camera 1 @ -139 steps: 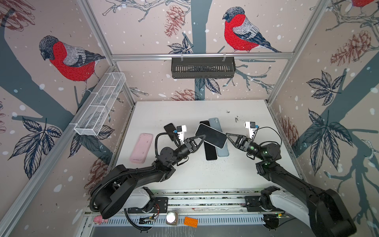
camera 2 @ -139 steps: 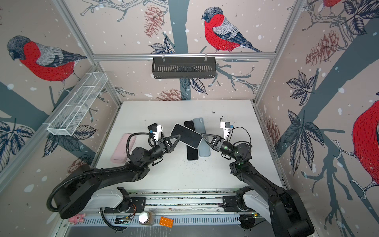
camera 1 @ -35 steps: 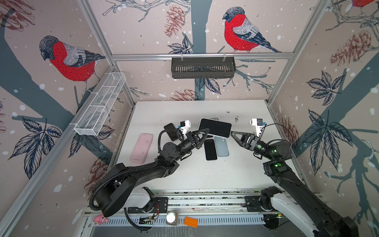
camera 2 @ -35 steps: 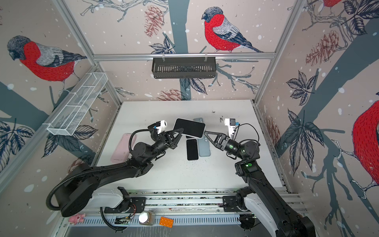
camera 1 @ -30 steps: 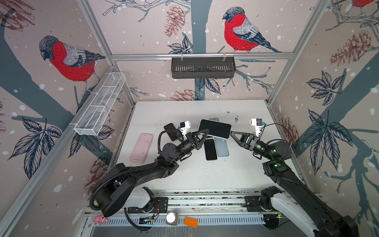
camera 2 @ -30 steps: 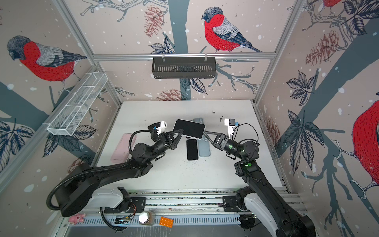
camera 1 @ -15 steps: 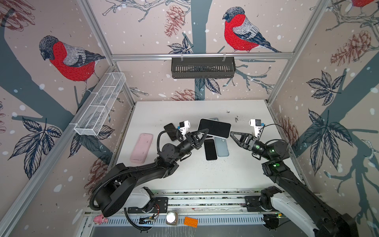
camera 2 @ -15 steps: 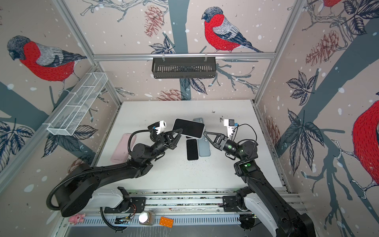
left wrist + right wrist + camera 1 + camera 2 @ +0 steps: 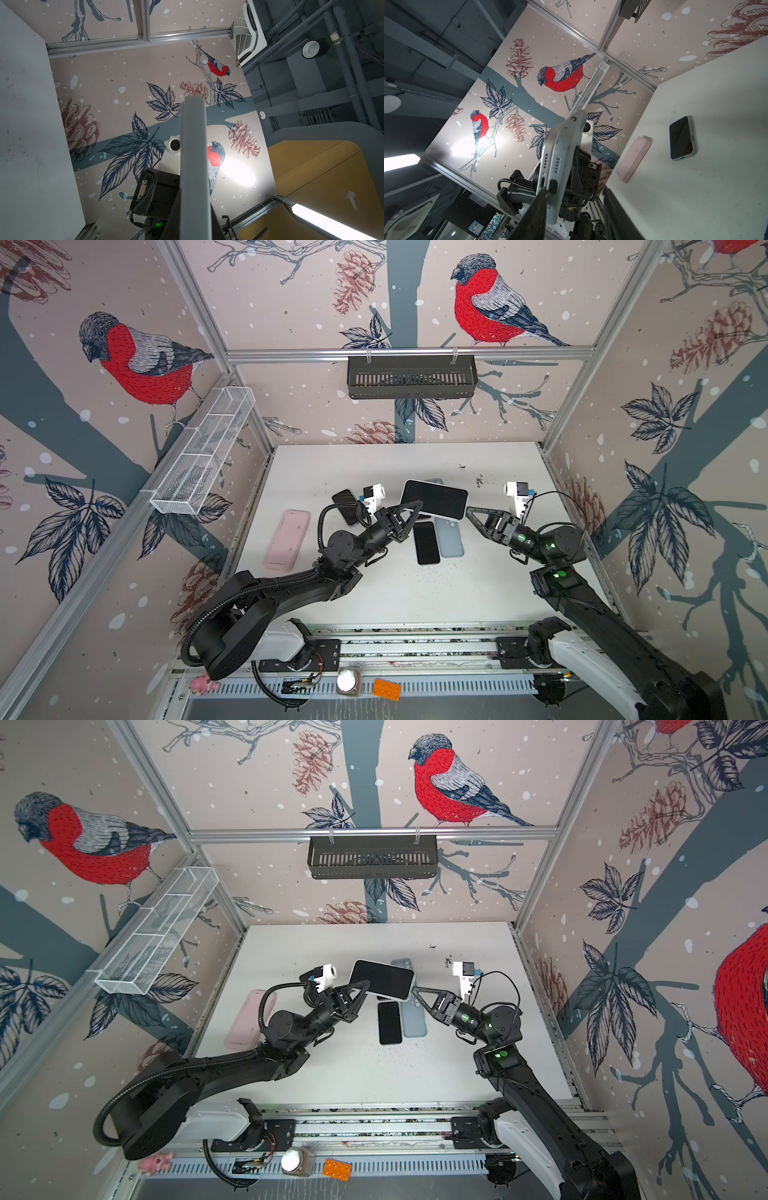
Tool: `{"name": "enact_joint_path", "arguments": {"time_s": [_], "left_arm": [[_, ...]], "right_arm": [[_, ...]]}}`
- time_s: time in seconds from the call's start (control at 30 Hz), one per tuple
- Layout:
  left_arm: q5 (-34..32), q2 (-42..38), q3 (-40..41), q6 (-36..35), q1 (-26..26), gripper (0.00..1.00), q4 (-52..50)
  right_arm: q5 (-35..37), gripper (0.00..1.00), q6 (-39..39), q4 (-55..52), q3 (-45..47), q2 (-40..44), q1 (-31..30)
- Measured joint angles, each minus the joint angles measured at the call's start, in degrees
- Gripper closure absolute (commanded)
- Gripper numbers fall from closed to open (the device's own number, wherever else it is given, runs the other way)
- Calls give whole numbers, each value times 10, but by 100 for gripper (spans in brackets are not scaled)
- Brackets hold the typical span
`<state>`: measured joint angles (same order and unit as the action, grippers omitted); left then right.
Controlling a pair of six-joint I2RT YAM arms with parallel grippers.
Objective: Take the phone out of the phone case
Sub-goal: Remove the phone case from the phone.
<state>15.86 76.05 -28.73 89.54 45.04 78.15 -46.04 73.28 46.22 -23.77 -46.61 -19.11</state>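
Holding the cased phone aloft at frame center, my left fingers clamp its left end; my right fingers stand parted at its right end.

1. White table, flecked with dark specks.
2. Pink phone case lies near its left edge.
3. Black phone and blue-grey phone lie side by side mid-table.
4. A dark cased phone lies between them and the pink case, further back.

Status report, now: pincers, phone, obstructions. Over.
Left pincer shut on cased phone, held above table. Right pincer open, one finger at its free end. Phone not yet out. Black phone lying below, untouched.
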Motion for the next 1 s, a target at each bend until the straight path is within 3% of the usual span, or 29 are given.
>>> {"name": "enact_joint_path", "arguments": {"time_s": [0.7, 1.0], "left_arm": [[-6, 0, 0, -11, 0, 100, -3], [-18, -6, -4, -30, 0, 100, -19]], "right_arm": [[3, 57, -17, -9, -7, -3, -3], [15, 60, -54, -59, -28, -8, -3]]}}
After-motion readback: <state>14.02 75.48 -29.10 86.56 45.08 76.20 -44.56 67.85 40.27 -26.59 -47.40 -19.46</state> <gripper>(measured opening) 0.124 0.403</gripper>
